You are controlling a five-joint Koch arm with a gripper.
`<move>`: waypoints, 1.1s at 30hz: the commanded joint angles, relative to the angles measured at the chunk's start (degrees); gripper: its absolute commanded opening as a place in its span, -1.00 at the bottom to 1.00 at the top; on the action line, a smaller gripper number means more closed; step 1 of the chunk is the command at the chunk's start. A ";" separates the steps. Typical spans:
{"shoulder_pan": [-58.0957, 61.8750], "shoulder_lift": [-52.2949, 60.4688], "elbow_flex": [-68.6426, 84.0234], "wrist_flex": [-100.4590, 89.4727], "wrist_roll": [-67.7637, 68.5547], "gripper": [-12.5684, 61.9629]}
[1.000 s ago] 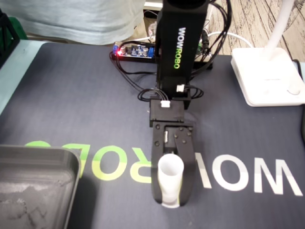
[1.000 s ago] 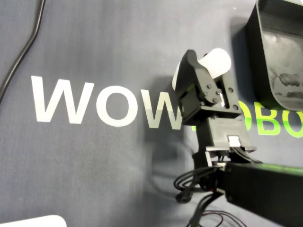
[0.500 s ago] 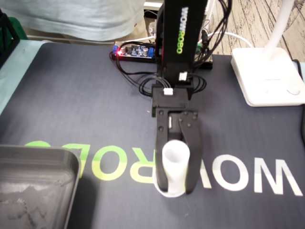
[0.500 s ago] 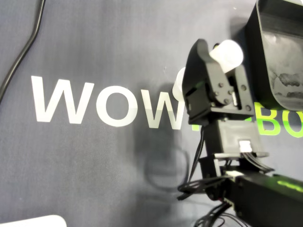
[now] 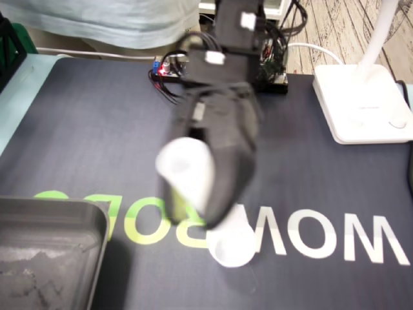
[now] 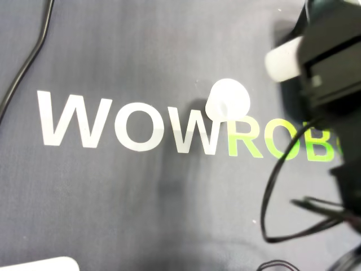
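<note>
Above the mat's [image 5: 97,129] middle, a white cup [image 5: 186,169] held clear

In the fixed view the white cup hangs tilted over the centre of the mat, a little towards its lower edge and well off the surface. It stays there only because the gripper [image 5: 205,208] is clamped on its sides, though motion blur hides exactly how the jaws sit. The height, I judge, is meant to clear the rim of the grey tray [image 5: 58,210] at the mat's lower left corner, the likely place to set it down. A second white cup [image 5: 232,248] stands upright on the lettering just below the gripper, apart from it and untouched. The white lamp base [image 5: 361,106] sits at the upper right corner, well out of the way
</note>
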 commanded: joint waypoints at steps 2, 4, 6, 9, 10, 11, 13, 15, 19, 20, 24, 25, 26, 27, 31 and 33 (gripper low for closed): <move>3.52 -0.44 -7.38 2.02 6.68 -0.50; 6.15 -2.29 -10.72 4.48 10.11 -0.50; 8.44 -4.31 -14.15 6.94 13.45 -0.50; 11.60 -8.09 -20.30 10.81 18.98 -0.50; 12.83 -10.02 -23.12 12.22 21.53 -0.51; 13.80 -11.69 -25.05 13.01 23.47 -0.50; 15.47 -14.85 -29.27 14.24 26.89 -0.50; 17.31 -18.90 -34.63 15.82 31.73 -0.50; 20.74 -27.51 -46.05 19.34 42.01 -0.50; 21.45 -29.53 -48.52 19.69 44.65 -0.50; 24.17 -37.09 -55.55 19.69 55.99 -0.50; 24.61 -38.76 -56.95 19.60 58.36 -0.50; 25.14 -40.34 -58.01 19.60 60.91 -0.50; 25.66 -42.19 -59.24 19.42 64.60 -0.50; 26.54 -46.32 -60.73 18.81 76.73 -0.50; 26.81 -47.81 -60.56 18.02 83.50 -0.50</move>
